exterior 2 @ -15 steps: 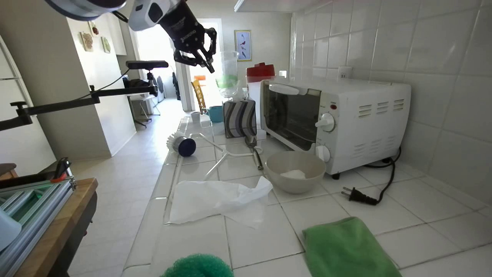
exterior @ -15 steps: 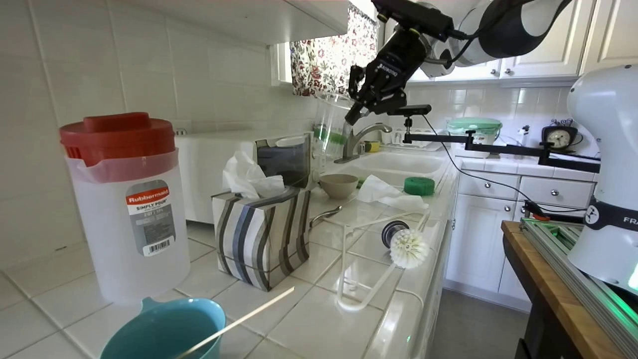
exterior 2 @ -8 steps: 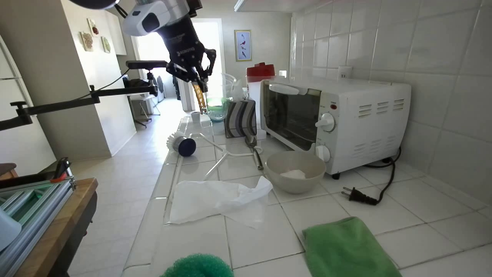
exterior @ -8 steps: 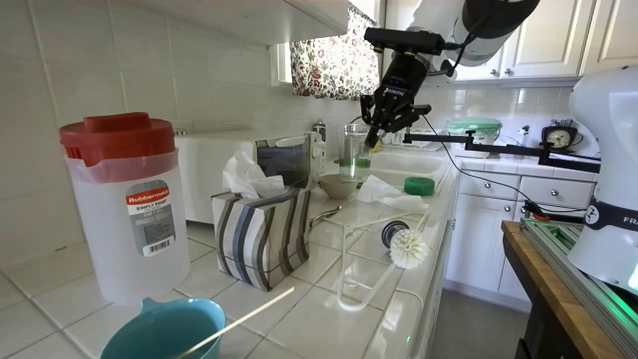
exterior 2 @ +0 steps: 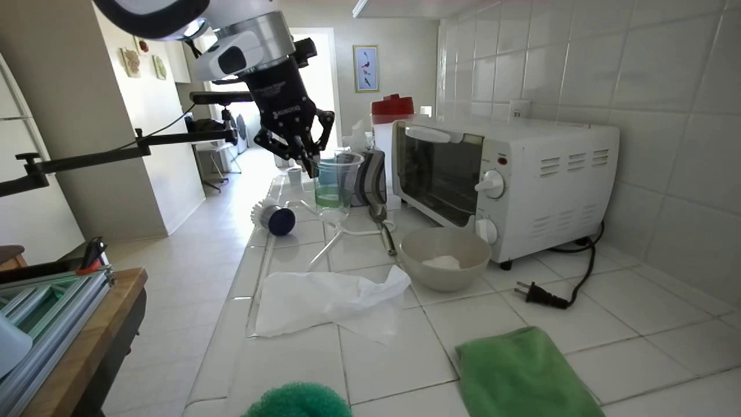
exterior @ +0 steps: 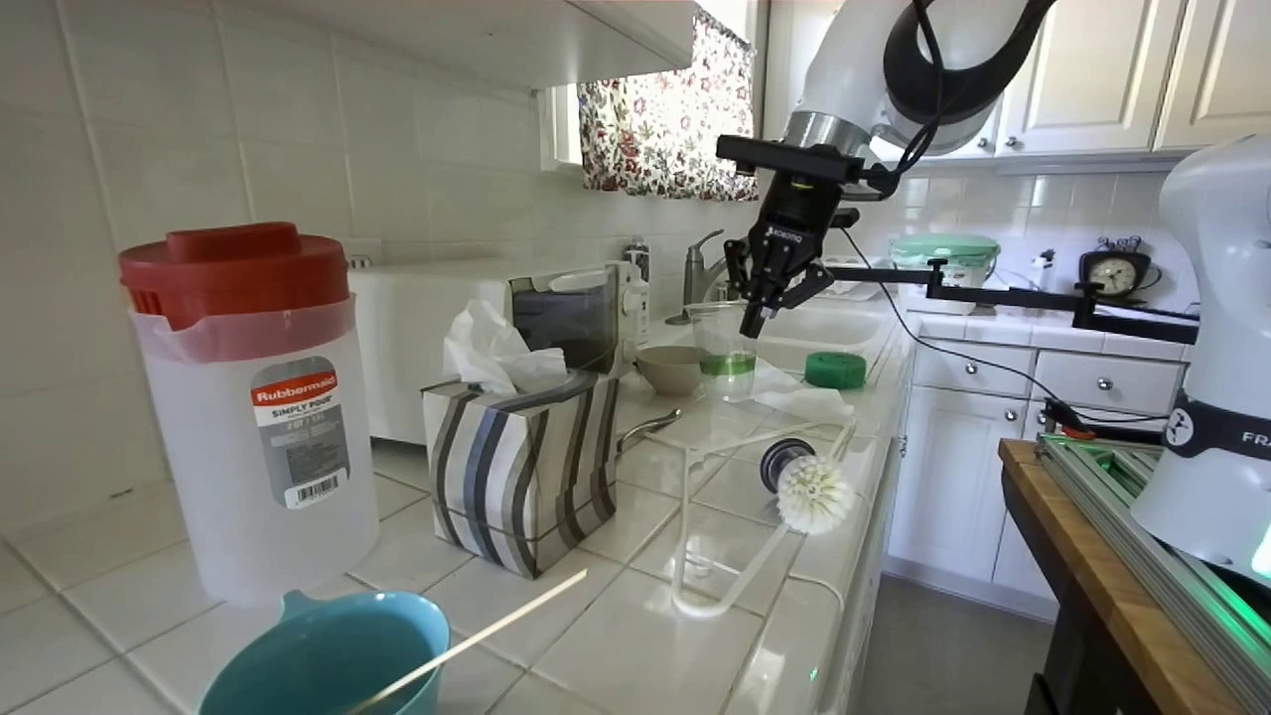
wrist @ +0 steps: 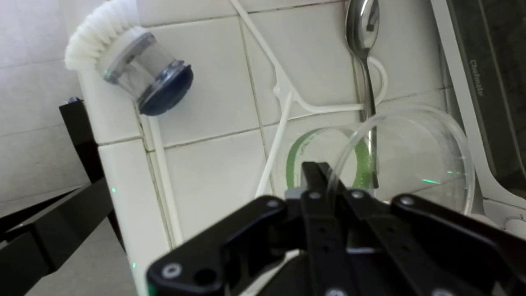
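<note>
My gripper is shut on the rim of a clear plastic cup that has a green band around its lower part. In the wrist view the cup's rim passes between the two fingertips, and the cup's green band shows below. The cup hangs beside the fingers, low over the white tiled counter; whether its base touches cannot be told. Under and near it lie a white thin frame, a metal spoon and a white-bristled brush with a dark blue end. A beige bowl stands close by.
A white toaster oven stands against the tiled wall, with a striped tissue box and a red-lidded pitcher past it. Crumpled white paper and a green cloth lie on the counter. A black camera bar reaches near the arm.
The gripper has come down with the cup still in it, from high above the counter to just over the frame and spoon. The hand now points more steeply downward. The other objects stayed put.
</note>
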You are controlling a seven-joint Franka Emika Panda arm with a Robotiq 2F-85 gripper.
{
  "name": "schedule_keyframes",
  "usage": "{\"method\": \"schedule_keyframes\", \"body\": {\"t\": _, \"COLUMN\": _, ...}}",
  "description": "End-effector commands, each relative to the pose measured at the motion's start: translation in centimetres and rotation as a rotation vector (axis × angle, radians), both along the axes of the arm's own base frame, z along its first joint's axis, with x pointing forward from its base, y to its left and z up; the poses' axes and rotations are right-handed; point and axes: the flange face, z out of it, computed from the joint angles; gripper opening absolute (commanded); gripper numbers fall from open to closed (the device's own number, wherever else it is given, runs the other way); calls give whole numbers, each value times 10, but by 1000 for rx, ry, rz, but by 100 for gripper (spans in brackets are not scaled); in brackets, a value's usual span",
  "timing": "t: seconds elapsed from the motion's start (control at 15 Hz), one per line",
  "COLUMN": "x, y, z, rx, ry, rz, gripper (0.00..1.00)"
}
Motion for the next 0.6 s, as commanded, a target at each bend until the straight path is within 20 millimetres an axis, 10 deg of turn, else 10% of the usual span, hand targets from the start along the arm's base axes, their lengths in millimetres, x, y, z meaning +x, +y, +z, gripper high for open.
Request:
{"method": "schedule_keyframes", "body": {"t": 0.0, "x": 1, "y": 0, "z": -2, "rx": -4, "ry": 2, "rz": 1, "gripper": 4}}
{"method": "schedule_keyframes", "body": {"t": 0.53, "x": 5, "y": -15, "z": -10, "rx": -79, "ry": 55, "rz": -187, "gripper": 1}}
